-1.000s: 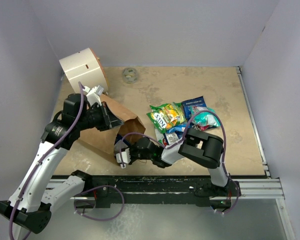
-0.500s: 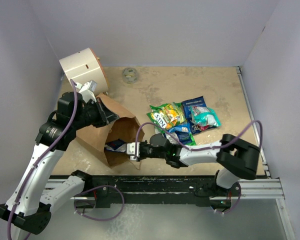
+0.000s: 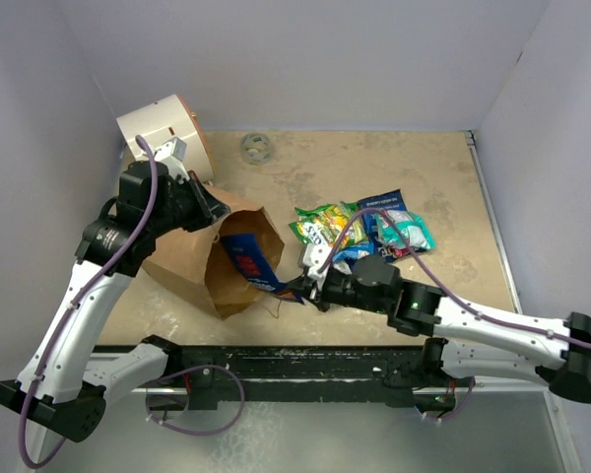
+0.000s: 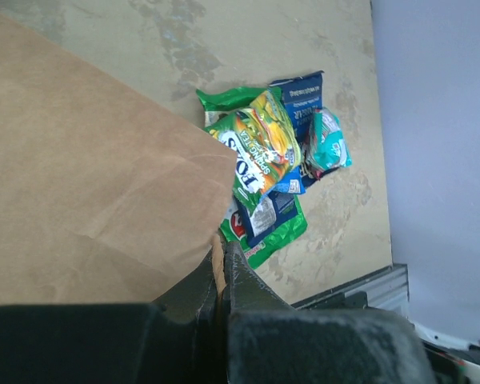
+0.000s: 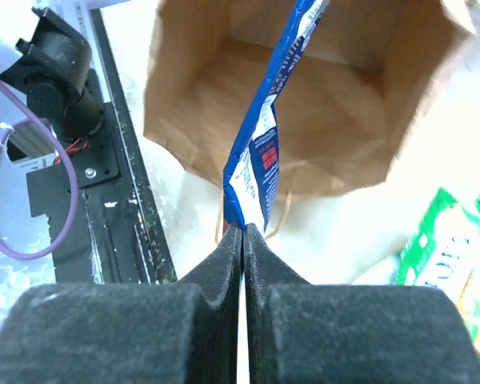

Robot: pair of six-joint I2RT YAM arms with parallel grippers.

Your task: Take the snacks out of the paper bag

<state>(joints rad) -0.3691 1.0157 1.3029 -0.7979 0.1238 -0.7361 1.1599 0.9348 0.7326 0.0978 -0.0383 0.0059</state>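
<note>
Two arms reach out from the near edge of the worktop (image 3: 394,163). Nearest, the right gripper (image 3: 292,289) is clenched on the lower end of a blue packet (image 3: 248,258); in the right wrist view its fingers (image 5: 224,264) press flat together on the packet's edge. The packet stands on edge, partly out of the paper bag (image 3: 182,258), its far end across the open mouth. The bag lies on its side on the left of the worktop, mouth turned toward the right arm. The left gripper (image 3: 209,207) pinches the bag's upper rim, its jaws closed on the brown paper in the left wrist view. Right of the bag, a pile of snacks (image 3: 360,235) rests on the worktop, green-and-yellow, blue and teal packets overlapping. Farthest back, a white cylinder (image 3: 158,133) with an orange rim sits behind the left arm, and a grey ring (image 3: 256,148) lies near the back wall.
</note>
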